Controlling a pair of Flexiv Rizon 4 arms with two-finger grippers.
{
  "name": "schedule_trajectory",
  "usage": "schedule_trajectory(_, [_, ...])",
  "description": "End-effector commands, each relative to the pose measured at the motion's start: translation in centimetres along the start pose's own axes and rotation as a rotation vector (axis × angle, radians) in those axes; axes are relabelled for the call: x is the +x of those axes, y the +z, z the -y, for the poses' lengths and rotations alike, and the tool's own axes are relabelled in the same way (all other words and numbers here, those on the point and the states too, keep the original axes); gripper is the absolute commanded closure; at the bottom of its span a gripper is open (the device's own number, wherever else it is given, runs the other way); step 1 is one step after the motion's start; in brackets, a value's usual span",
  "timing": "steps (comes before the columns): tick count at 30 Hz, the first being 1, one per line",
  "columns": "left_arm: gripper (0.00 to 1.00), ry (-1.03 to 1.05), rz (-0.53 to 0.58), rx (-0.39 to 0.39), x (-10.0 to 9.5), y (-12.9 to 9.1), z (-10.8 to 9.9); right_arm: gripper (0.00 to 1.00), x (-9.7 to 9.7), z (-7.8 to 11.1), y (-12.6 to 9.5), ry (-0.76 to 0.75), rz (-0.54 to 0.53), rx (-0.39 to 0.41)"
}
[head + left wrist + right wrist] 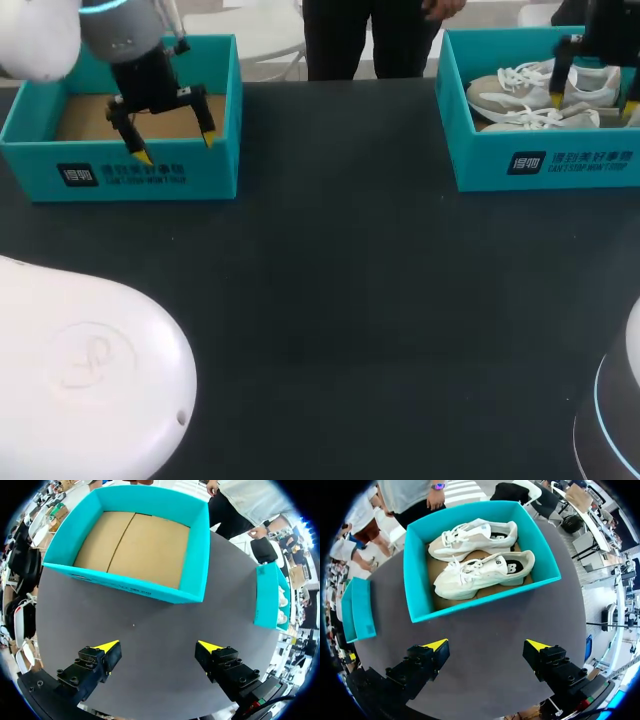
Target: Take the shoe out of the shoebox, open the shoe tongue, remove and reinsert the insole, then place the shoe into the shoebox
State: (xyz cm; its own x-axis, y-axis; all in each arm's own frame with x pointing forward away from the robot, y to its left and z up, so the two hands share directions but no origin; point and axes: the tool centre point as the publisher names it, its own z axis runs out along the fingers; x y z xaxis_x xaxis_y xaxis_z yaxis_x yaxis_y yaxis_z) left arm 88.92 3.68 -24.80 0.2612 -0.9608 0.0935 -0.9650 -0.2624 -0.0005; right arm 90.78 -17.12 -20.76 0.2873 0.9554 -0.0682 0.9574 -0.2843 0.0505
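White shoes (480, 572) in teal shoebox (416, 575) ahead of right gripper (487, 645); it and left gripper (159, 645) spread wide, empty.

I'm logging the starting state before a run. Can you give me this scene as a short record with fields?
empty shoebox: teal, bare cardboard floor, on my left side
filled shoebox: teal, on my right side
shoes: far shoe and near shoe, pale, laced, side by side in the filled shoebox
left end effector: open, holding nothing, empty shoebox ahead
right end effector: open, holding nothing, filled shoebox ahead
task progress: no shoe taken out yet
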Motion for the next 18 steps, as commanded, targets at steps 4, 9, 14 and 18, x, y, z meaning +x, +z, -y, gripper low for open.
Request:
schedule_trajectory(4, [0.00, 0.024, 0.121, -0.100, -1.4, -0.9, 1.8, 0.00, -0.3, 1.6, 0.6, -0.014, -0.016, -0.031])
schedule_trajectory(9, [0.00, 0.089, 0.130, -0.100, -3.3, -1.7, 3.1, 0.00, -0.4, 2.2, 1.2, -0.022, -0.027, -0.015])
schedule_trajectory(14, [0.00, 0.094, 0.108, -0.060, -4.3, -2.5, 4.8, 0.00, -0.6, 2.6, 1.5, -0.039, -0.023, 0.000])
schedule_trajectory(18, [0.00, 0.084, 0.101, -0.052, -4.5, -3.0, 5.4, 0.00, -0.8, 2.7, 1.3, -0.042, -0.021, -0.001])
